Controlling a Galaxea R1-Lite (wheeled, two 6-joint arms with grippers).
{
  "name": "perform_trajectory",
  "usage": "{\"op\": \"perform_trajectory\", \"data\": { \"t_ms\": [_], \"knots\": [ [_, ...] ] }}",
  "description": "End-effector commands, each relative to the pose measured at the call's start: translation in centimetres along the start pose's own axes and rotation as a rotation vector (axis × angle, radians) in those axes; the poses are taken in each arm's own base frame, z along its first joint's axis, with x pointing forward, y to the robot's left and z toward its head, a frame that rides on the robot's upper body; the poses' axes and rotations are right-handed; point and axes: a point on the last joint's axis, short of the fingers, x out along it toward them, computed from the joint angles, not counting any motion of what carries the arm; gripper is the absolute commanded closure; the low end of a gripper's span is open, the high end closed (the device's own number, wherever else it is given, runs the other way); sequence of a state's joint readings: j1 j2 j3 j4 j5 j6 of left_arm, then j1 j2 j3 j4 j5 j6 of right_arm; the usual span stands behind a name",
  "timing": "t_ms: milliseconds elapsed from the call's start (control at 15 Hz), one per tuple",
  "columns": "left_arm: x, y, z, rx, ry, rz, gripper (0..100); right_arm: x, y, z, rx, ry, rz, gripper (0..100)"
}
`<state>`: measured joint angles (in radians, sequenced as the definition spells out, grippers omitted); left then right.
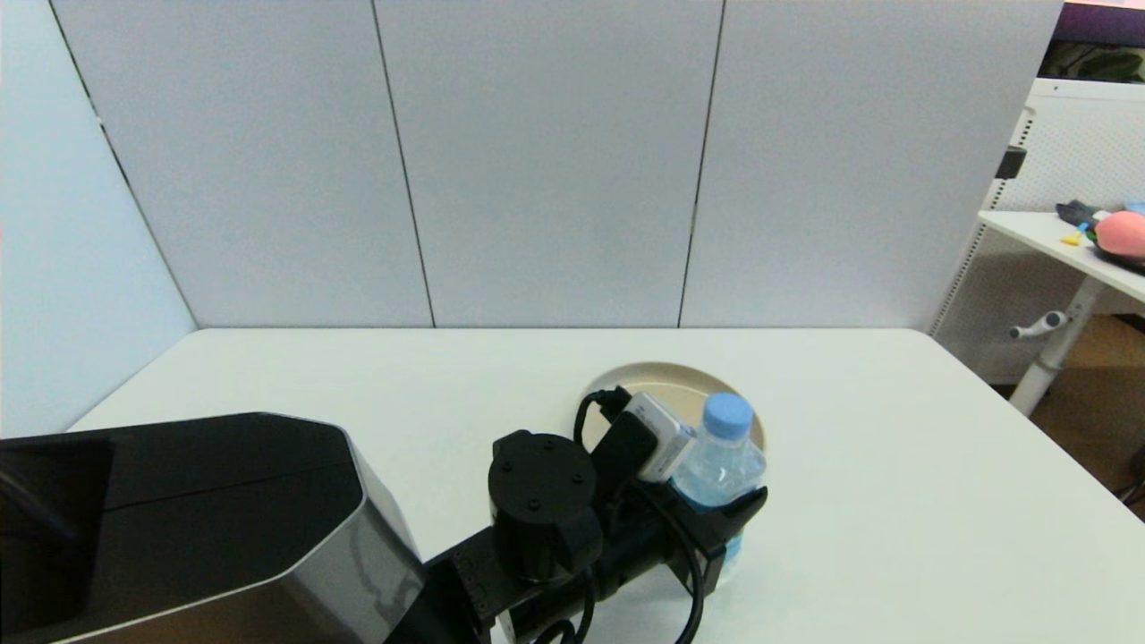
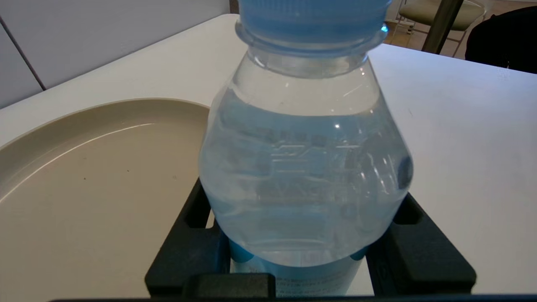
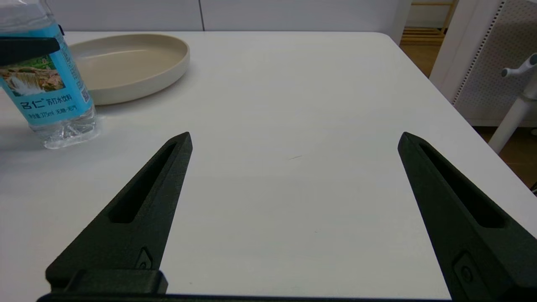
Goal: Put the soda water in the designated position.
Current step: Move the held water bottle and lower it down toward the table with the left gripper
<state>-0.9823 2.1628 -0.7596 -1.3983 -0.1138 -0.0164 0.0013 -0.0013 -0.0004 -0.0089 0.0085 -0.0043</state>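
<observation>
The soda water (image 1: 720, 470) is a small clear bottle with a light-blue cap and sky-blue label. It is just in front of the beige plate (image 1: 666, 380), on the plate's right side. My left gripper (image 1: 726, 523) is shut on the bottle's body at the top of the label. In the left wrist view the bottle (image 2: 306, 167) fills the space between both black fingers (image 2: 188, 239). In the right wrist view the bottle (image 3: 52, 90) leans slightly, its base at the table surface beside the plate (image 3: 126, 63). My right gripper (image 3: 294, 136) hovers open over bare table, holding nothing.
The plate (image 2: 84, 188) has nothing in it. Grey partition panels (image 1: 555, 161) close off the back of the table. The table's right edge (image 1: 1029, 429) drops off toward a second desk (image 1: 1064, 241) and its leg. The left arm's dark housing (image 1: 179, 528) fills the near left corner.
</observation>
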Motion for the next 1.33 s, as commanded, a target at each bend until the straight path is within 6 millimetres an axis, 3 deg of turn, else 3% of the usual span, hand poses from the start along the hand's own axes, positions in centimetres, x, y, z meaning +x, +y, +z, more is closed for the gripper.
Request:
{"op": "perform_trajectory", "data": {
  "t_ms": [67, 933, 1000, 1333],
  "knots": [
    [0.03, 0.03, 0.05, 0.000, -0.008, 0.001, 100, 0.01, 0.00, -0.01, 0.000, 0.001, 0.001, 0],
    [-0.05, 0.02, 0.03, 0.000, -0.006, 0.001, 100, 0.01, 0.00, -0.01, 0.000, 0.001, 0.001, 0],
    [-0.04, 0.02, -0.03, 0.000, -0.005, 0.001, 0, 0.01, 0.00, -0.01, 0.000, 0.001, 0.001, 0],
    [-0.06, 0.02, -0.05, 0.002, -0.005, 0.001, 0, 0.01, 0.00, -0.01, 0.000, 0.001, 0.001, 0]
  ]
}}
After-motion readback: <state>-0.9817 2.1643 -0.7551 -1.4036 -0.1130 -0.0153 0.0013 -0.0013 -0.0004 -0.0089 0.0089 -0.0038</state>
